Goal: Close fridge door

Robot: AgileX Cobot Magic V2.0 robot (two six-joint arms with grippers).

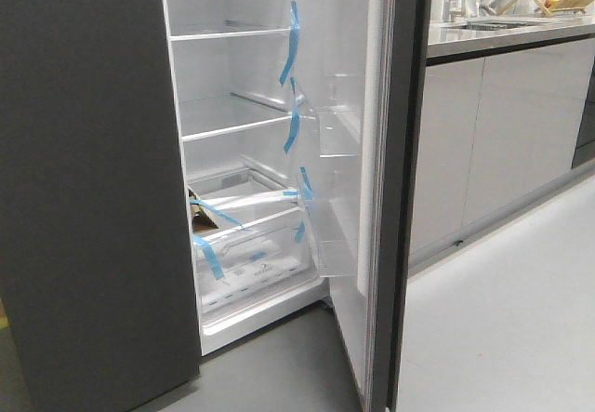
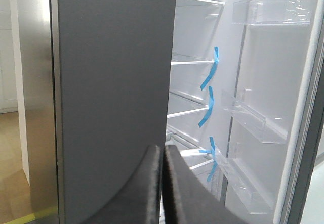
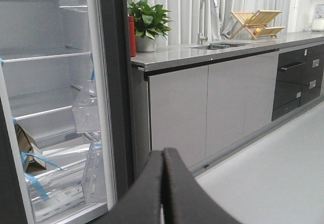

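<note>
Far left, front view: a matte dark grey closed fridge panel [image 1: 88, 179] fills the frame's left edge from top to bottom.
Fridge interior: a white compartment with glass shelves [image 1: 232, 128], clear drawers and blue tape strips [image 1: 291, 45] stands exposed just right of that panel.
Lower drawer: a brown cardboard item [image 3: 23, 140] sits at its left end, held behind crossed blue tape.
Fridge door: the tall narrow dark grey fridge door [image 1: 402, 179] stands swung wide open, edge-on near the frame's centre, its white inner lining and clear bins [image 1: 337, 133] facing the compartment.
Right of the door: pale grey glossy cupboard fronts [image 1: 502, 133] run under a grey countertop [image 3: 212, 51] toward the right edge.
Countertop: a green potted plant [image 3: 147, 21], a chrome tap [image 3: 205, 16] and a wooden dish rack [image 3: 258, 21] line it from left to right.
Left gripper: the black left gripper [image 2: 163, 183] has its fingers pressed together on nothing, apart from the door.
Right gripper: the black right gripper [image 3: 163, 183] is likewise closed and holds nothing.
</note>
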